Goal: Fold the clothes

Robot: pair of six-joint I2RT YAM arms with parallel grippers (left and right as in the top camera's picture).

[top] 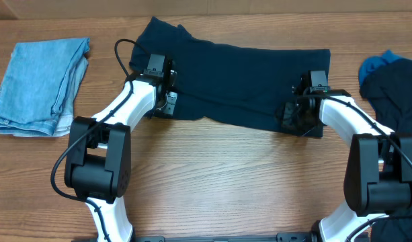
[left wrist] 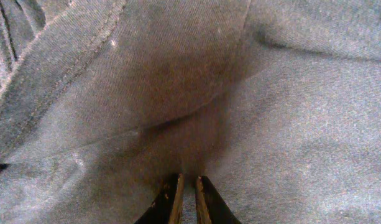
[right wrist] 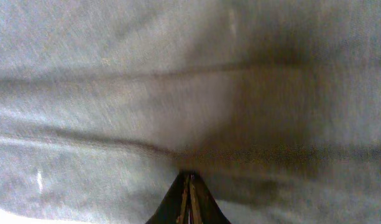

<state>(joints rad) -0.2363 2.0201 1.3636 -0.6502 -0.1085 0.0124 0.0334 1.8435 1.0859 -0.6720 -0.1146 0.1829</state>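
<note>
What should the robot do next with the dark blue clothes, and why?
Probably lift both ends and fold the near edge toward the far edge: the left gripper and right gripper look shut on the navy garment, one at each end.

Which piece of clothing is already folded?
The light blue garment at far left; the navy garment lies spread out, and the dark pile at right is crumpled.
</note>
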